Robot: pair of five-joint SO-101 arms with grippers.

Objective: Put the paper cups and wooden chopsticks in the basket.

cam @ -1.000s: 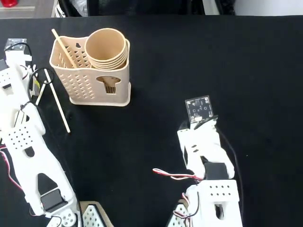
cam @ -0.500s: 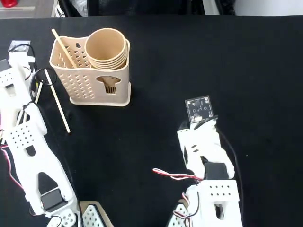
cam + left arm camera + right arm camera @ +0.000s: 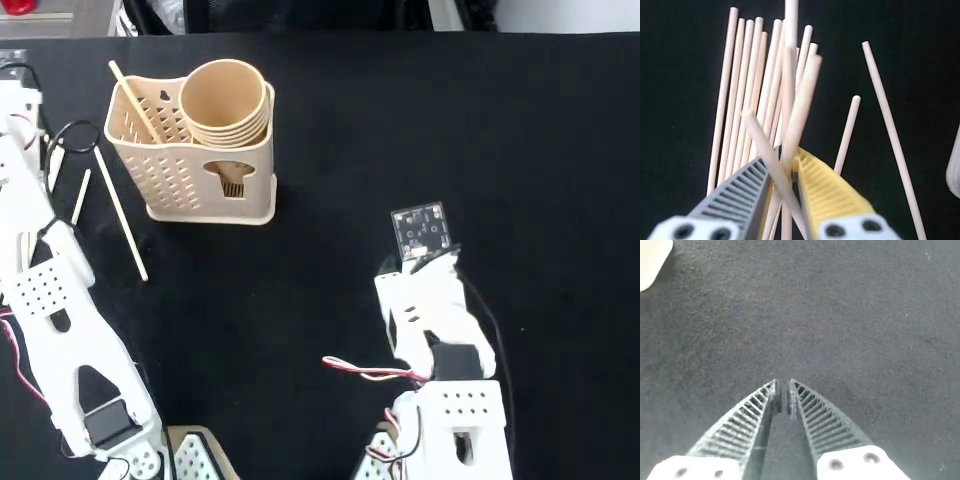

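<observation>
My left gripper [image 3: 785,167] is shut on crossed wooden chopsticks [image 3: 800,105], held above a loose pile of chopsticks [image 3: 747,85] lying on the black table. The left arm [image 3: 45,285] runs along the table's left edge in the high view. Two more chopsticks [image 3: 122,218] lie between it and the beige basket [image 3: 190,165]. The basket holds a stack of paper cups [image 3: 225,100] and one leaning chopstick [image 3: 133,98]. At the front middle of the table, my right gripper [image 3: 782,392] is shut with nothing in it and points at bare cloth.
A corner of the basket [image 3: 652,257] shows far off in the right wrist view. A black cable loop [image 3: 75,140] hangs off the left arm near the basket. Red and white wires [image 3: 365,370] trail beside the right arm [image 3: 440,340].
The left arm has moved toward the table's far left corner. The basket, the cups and the right arm have stayed put.
</observation>
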